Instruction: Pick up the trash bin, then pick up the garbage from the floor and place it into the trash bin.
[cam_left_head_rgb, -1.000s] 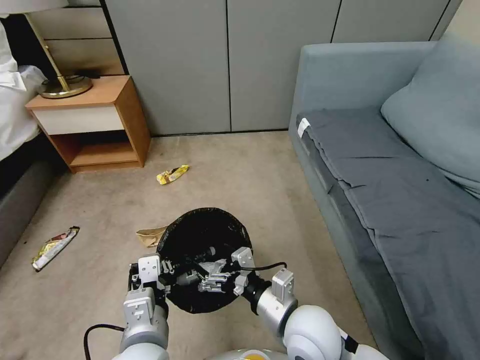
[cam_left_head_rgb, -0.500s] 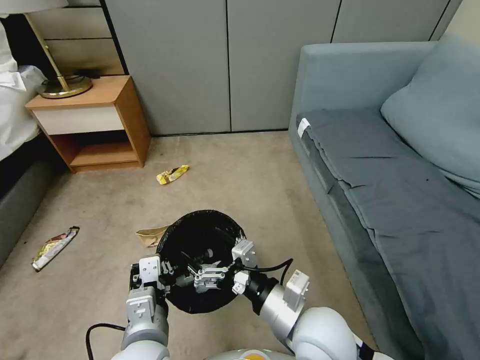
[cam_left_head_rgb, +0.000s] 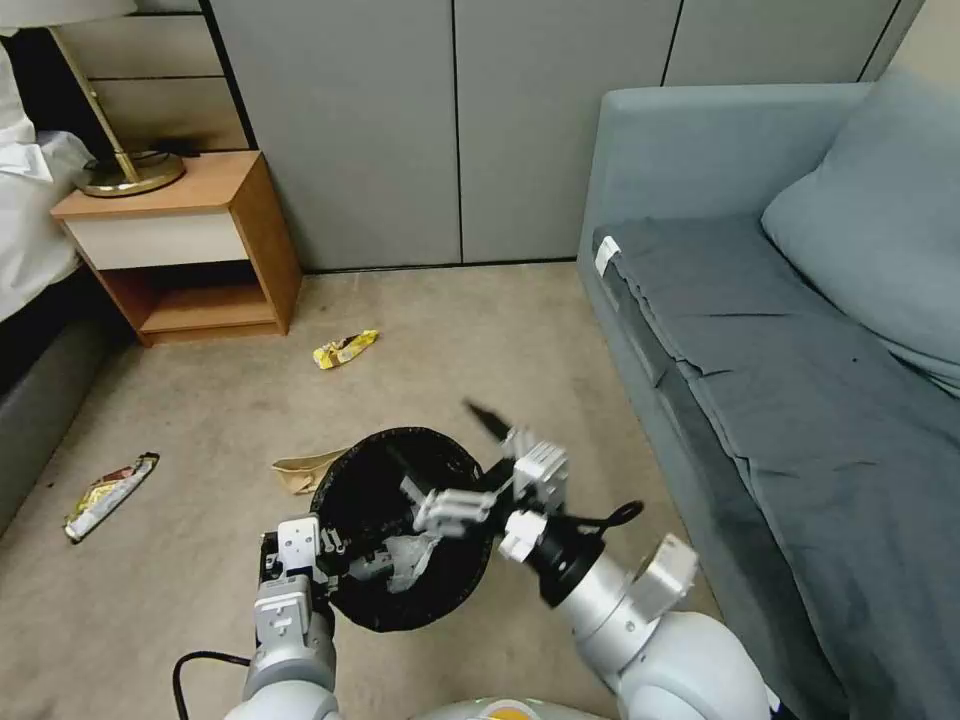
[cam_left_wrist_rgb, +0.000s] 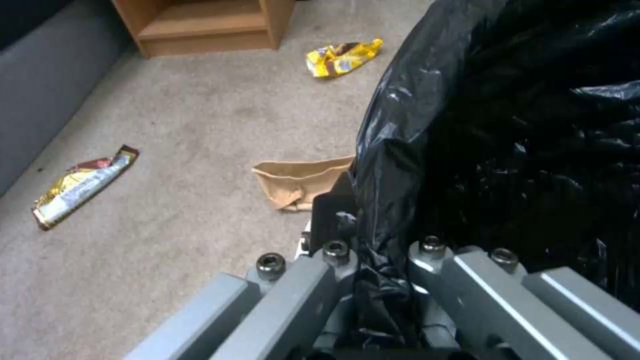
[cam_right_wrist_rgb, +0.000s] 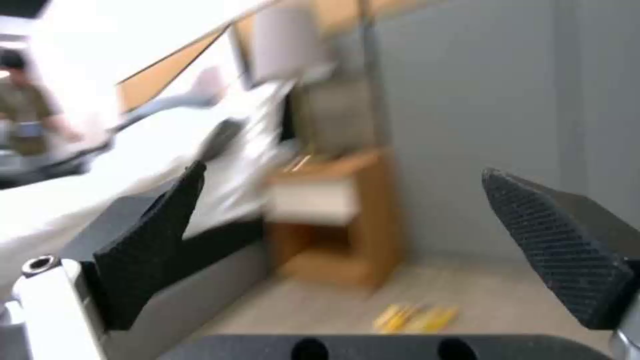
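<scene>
The trash bin (cam_left_head_rgb: 385, 610), lined with a black bag, hangs just above the floor (cam_left_head_rgb: 480, 330) in front of me. My left gripper (cam_left_head_rgb: 335, 555) is shut on its near-left rim; the left wrist view shows the left gripper (cam_left_wrist_rgb: 373, 260) clamped on the bag's (cam_left_wrist_rgb: 507, 150) fold. My right gripper (cam_left_head_rgb: 450, 460) hovers over the bin's right side, open and empty, and the right gripper (cam_right_wrist_rgb: 373, 240) has wide-spread pads. Pale crumpled garbage (cam_left_head_rgb: 405, 560) lies inside the bin. On the floor lie a brown paper bag (cam_left_head_rgb: 300, 470) beside the bin, a yellow wrapper (cam_left_head_rgb: 345, 349) and a red-white wrapper (cam_left_head_rgb: 108, 495).
A blue-grey sofa (cam_left_head_rgb: 780, 380) runs along the right. A wooden nightstand (cam_left_head_rgb: 190, 240) with a brass lamp base (cam_left_head_rgb: 130, 172) stands at the back left, beside a bed (cam_left_head_rgb: 30, 380). Grey cabinet doors (cam_left_head_rgb: 450, 130) close off the back.
My right gripper has risen out of the bin and swung up and to the right, open. Pale litter now shows inside the bin. The left gripper keeps its hold.
</scene>
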